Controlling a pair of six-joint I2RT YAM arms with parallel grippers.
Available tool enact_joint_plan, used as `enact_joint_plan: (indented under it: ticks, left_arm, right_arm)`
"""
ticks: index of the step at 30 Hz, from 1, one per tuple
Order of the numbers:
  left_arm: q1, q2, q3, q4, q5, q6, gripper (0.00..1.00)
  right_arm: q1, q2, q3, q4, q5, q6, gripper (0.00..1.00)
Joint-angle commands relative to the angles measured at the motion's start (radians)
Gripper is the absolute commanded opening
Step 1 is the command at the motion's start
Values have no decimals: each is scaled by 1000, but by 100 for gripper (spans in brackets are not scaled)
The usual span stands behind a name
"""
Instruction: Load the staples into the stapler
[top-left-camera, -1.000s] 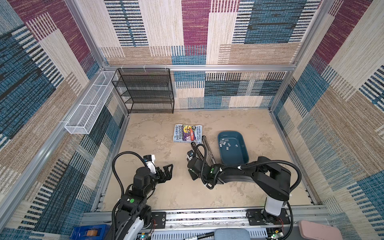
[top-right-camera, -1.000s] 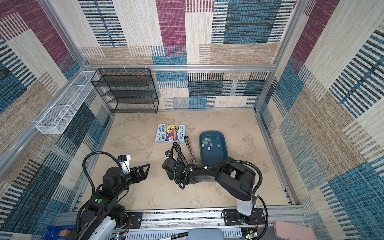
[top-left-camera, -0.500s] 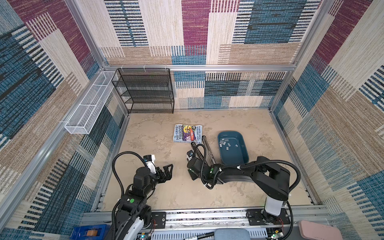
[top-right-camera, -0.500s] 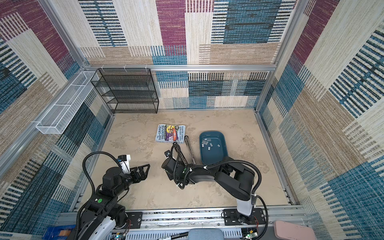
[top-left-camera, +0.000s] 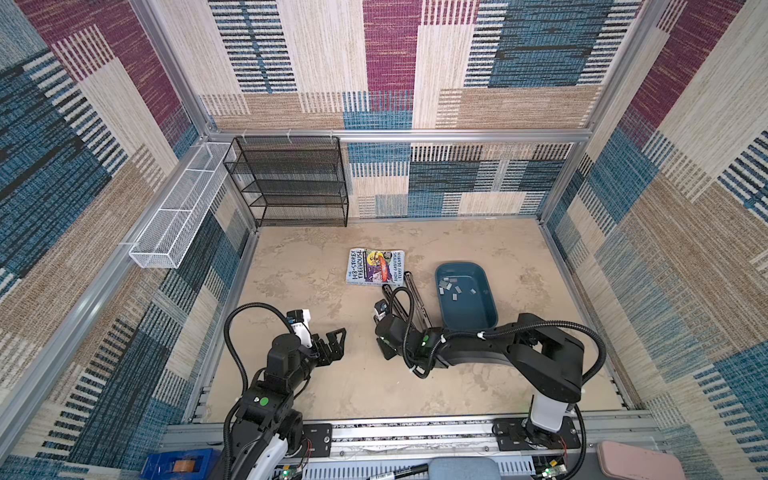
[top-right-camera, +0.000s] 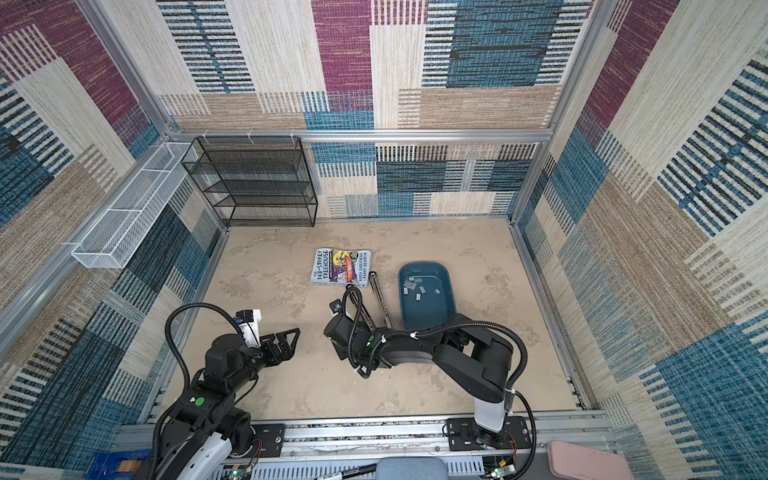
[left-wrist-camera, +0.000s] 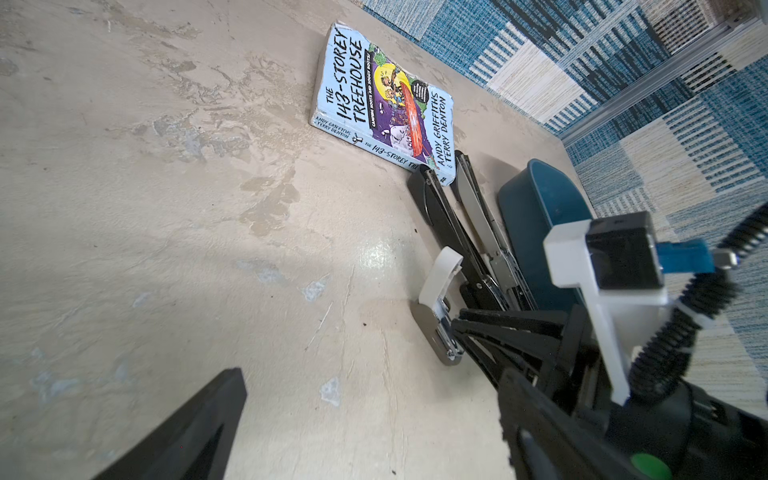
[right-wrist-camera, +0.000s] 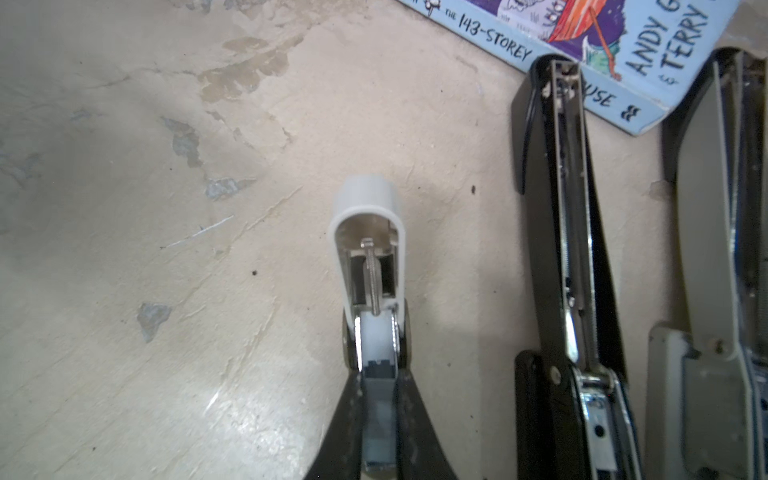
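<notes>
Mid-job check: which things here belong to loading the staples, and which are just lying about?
Job: staples; blue tray holding them; small white stapler, lid open, gripped by the right tool.
Lying about: book; black mesh shelf; white wire basket; black stapler and grey stapler, both open, neither gripped.

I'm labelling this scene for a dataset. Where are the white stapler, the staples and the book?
white stapler (right-wrist-camera: 375, 332): right wrist view, on its white middle part.
staples (top-left-camera: 445, 285): a top view, on one loose strip.
book (left-wrist-camera: 386, 99): left wrist view, on its front cover.
</notes>
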Motion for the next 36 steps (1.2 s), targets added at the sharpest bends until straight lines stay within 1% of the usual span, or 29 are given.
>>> enact_joint_plan:
  ticks: [1, 32, 36]
  left_arm:
    - [-1, 0, -2, 28, -2, -1, 99]
    - [0, 0, -4, 30, -1, 0, 99]
    - [0, 0, -4, 30, -1, 0, 99]
  right_arm:
    - [0, 4, 7, 22, 7, -1, 6]
    - [0, 11, -8, 31, -6, 18, 5]
    - [2, 7, 5, 25, -23, 17, 5]
